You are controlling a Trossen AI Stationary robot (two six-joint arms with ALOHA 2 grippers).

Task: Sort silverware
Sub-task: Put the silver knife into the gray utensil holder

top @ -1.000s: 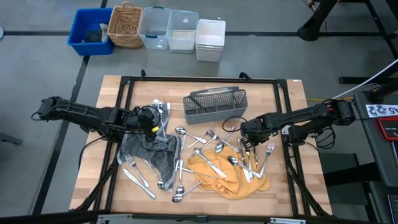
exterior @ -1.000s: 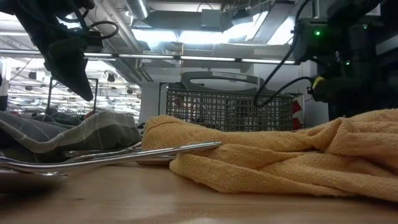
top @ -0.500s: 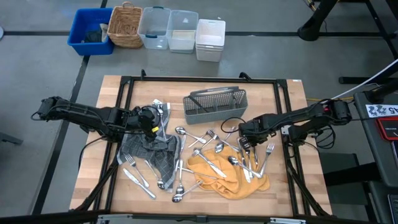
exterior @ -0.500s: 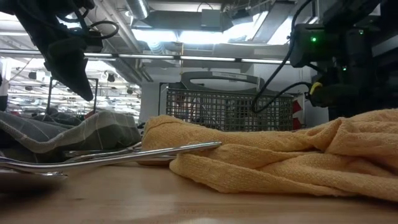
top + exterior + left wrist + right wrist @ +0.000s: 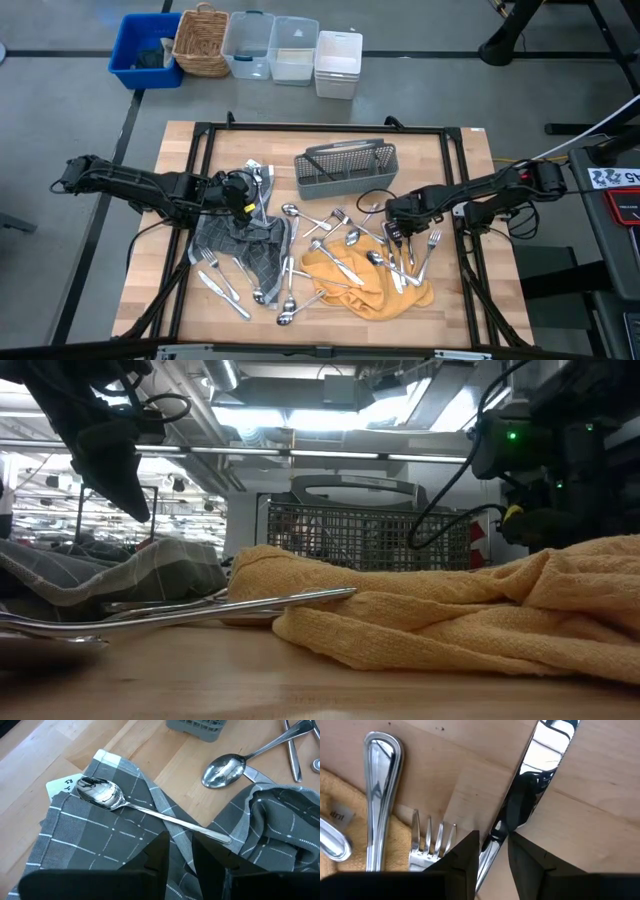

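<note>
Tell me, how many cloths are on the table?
2. A grey checked cloth lies crumpled on the left half of the wooden table. A yellow cloth lies on the right half, near the front edge. No other cloth shows there.
</note>
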